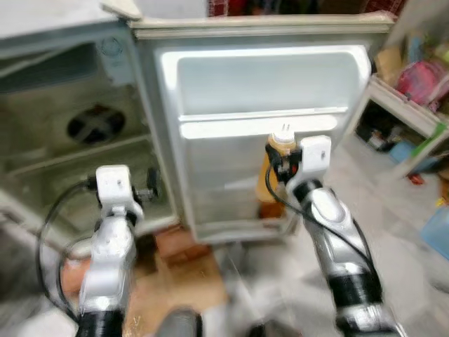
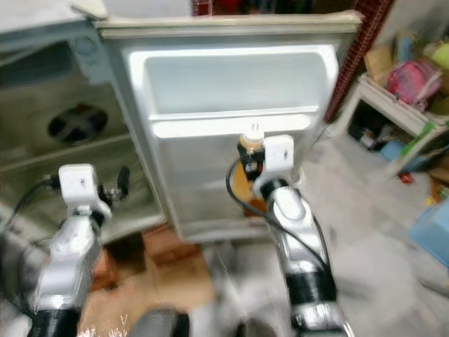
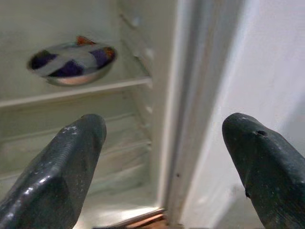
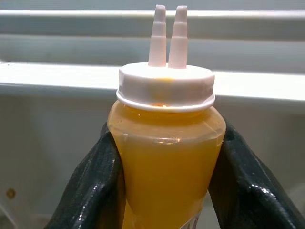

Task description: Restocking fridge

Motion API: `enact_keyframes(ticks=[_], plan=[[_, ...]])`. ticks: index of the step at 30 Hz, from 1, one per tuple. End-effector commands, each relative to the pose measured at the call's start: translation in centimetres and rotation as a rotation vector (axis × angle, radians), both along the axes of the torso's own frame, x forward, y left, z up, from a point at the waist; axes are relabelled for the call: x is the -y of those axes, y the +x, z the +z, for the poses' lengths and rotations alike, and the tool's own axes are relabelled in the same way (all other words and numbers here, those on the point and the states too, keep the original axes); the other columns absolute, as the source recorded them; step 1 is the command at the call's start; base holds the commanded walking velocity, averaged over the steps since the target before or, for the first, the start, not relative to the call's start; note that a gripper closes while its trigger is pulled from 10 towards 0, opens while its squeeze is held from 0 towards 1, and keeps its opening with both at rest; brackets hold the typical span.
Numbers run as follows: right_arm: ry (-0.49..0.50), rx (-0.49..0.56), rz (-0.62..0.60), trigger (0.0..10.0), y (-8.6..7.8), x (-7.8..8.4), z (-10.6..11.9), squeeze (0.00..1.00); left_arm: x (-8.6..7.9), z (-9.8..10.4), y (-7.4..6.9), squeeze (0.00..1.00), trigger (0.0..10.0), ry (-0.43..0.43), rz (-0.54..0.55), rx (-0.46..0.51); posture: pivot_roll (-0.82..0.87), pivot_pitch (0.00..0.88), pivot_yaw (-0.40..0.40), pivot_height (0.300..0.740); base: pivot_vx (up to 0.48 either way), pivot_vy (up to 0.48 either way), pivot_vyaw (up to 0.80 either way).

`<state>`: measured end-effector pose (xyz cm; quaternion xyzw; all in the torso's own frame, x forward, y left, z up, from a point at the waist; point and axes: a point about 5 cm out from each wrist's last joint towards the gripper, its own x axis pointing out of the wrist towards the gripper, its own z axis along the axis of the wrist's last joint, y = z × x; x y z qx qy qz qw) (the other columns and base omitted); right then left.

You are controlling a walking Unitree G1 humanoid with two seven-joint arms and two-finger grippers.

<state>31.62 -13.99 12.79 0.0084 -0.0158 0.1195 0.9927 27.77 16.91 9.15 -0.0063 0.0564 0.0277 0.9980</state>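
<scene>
Right pincer (image 1: 279, 163) pinching orange squeeze bottle (image 4: 167, 157) at frame centre, before fridge door shelf (image 1: 266, 126). Left pincer (image 3: 157, 167) spread, idle. Risk: slipping, tipping off shelf lip.

The fridge door (image 1: 266, 140) stands wide open, w/ its inner side facing the robot. The upper door bin (image 1: 263, 81) has free room along its whole width. Lower down, the squeeze bottle (image 1: 273, 175), clamped upright in the right gripper (image 1: 284, 163), is held in front of the door's right side; room is free to the left of it. Inside the fridge cabinet (image 1: 63, 119), a covered bowl (image 3: 71, 64) occupies the shelf (image 3: 76, 88); the shelves below look free. The left gripper (image 3: 162, 157), fingers apart, faces the cabinet edge, btw interior and door.
</scene>
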Motion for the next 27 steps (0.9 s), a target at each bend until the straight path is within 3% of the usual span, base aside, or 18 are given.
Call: enact_keyframes(ticks=[1, 13, 27], plan=[[0.003, 0.020, -0.010, 10.0, 0.04, 0.19, 0.41, 0.00, 0.06, 0.25, 0.04, 0.00, 10.0, 0.004, -0.003, 0.010, 0.01, 0.079, -0.018, 0.740, 0.000, 0.000, 0.00], [-0.005, 0.012, -0.004, 10.0, 0.15, 0.11, 0.23, 0.00, 0.16, 0.15, 0.07, 0.00, 10.0, 0.006, -0.005, 0.003, 0.01, 0.075, -0.020, 0.731, 0.000, 0.000, 0.00], [-0.001, 0.016, 0.003, 10.0, 0.17, -0.19, 0.27, 0.00, 0.29, 0.25, 0.33, 0.00, 10.0, 0.015, -0.001, 0.009, 0.01, 0.087, -0.020, 0.646, 0.000, 0.000, 0.00]])
